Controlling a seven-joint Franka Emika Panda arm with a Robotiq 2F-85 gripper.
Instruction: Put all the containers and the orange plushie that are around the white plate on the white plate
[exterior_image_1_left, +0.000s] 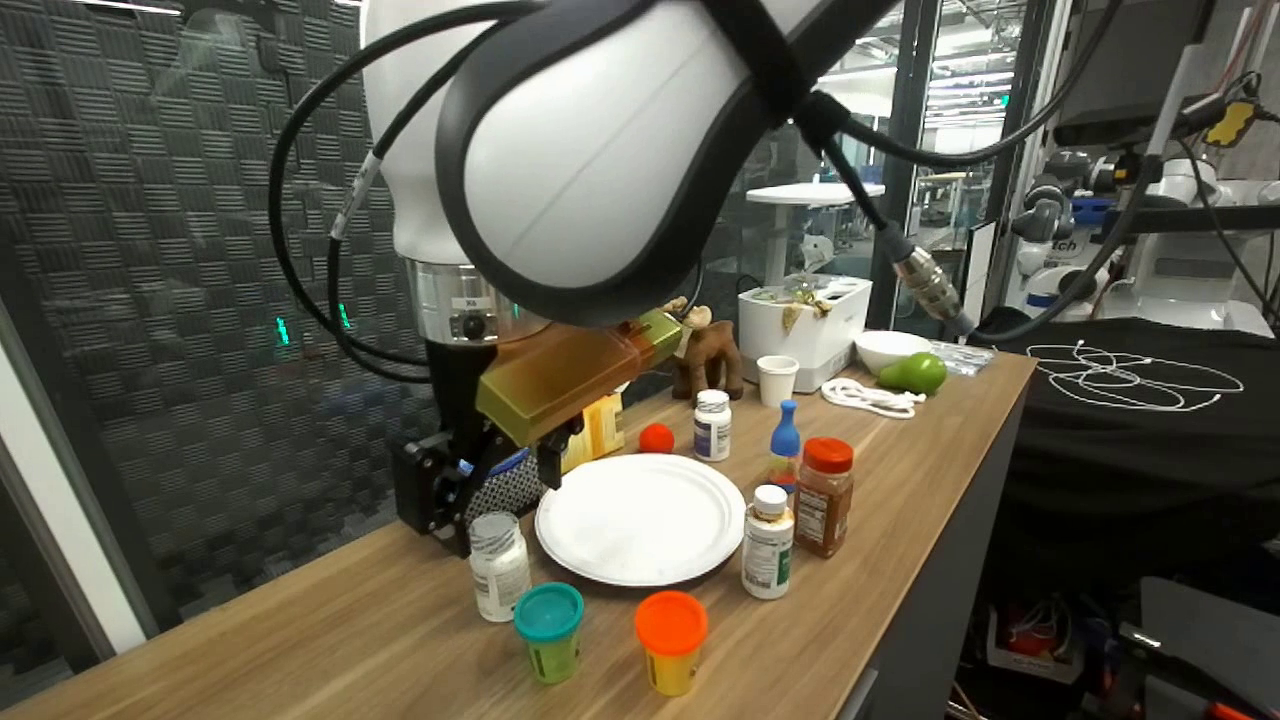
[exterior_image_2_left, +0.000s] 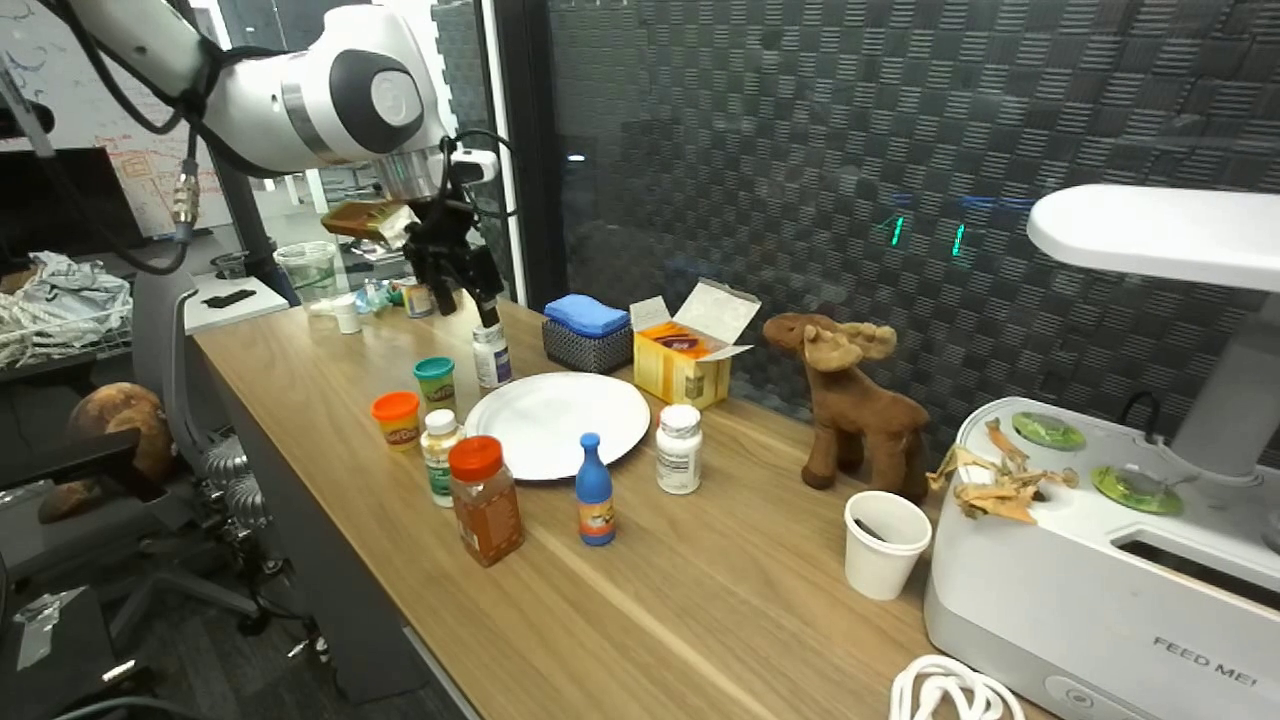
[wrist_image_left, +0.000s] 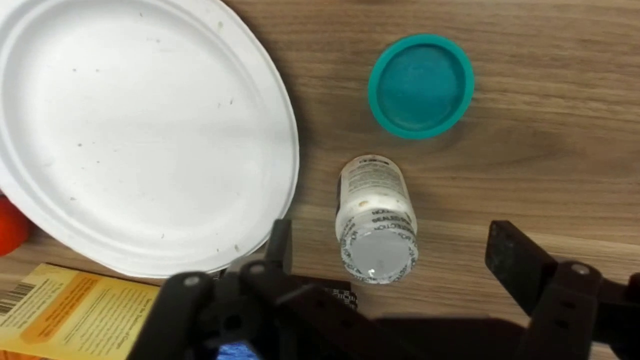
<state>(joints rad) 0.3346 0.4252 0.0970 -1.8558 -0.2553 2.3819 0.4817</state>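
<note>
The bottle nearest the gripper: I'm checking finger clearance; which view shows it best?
The wrist view: the bottle shows large, unobstructed, between spread fingers, gaps on both sides. Both exterior views show it standing, smaller, those gaps unclear.

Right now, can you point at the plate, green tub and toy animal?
White plate (exterior_image_1_left: 640, 520), in an exterior view: bare middle.
Green tub (wrist_image_left: 421, 86), in the wrist view: teal lid.
Brown toy animal (exterior_image_2_left: 872, 412), in an exterior view: body.

Around one plate (exterior_image_2_left: 558, 425) there were three white bottles (exterior_image_2_left: 679, 458) (exterior_image_2_left: 491, 362) (exterior_image_2_left: 441, 466), two tubs (exterior_image_2_left: 435, 387) (exterior_image_2_left: 399, 422), one jar (exterior_image_2_left: 487, 508), one blue bottle (exterior_image_2_left: 596, 500), one plushie (exterior_image_1_left: 657, 438), one box (exterior_image_2_left: 683, 368), one basket (exterior_image_2_left: 587, 349); farther off, one white cup.
</note>
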